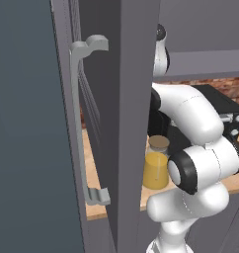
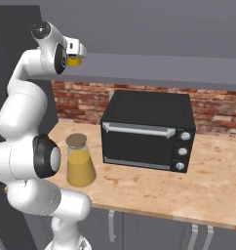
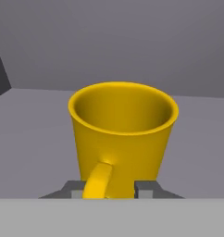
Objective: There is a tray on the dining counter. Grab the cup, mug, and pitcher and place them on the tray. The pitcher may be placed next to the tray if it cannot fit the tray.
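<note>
A squat golden-yellow mug (image 3: 123,134) stands upright on the grey floor of a wall cabinet, its loop handle (image 3: 97,181) turned toward me. My gripper (image 3: 111,189) has one fingertip on each side of that handle; the left tip is against it and a small gap shows on the right. From the right base view, the gripper (image 2: 77,52) reaches high into the cabinet at the mug (image 2: 74,61). The pitcher (image 2: 80,166) (image 1: 156,170), a glass carafe of orange juice with a cork lid, stands on the counter below. Tray, cup and dining counter are out of view.
A black toaster oven (image 2: 147,132) sits on the tan counter (image 2: 188,190) against the red brick wall, right of the pitcher. The open grey cabinet door (image 1: 22,123) with its long handle (image 1: 78,123) hangs close on the arm's left.
</note>
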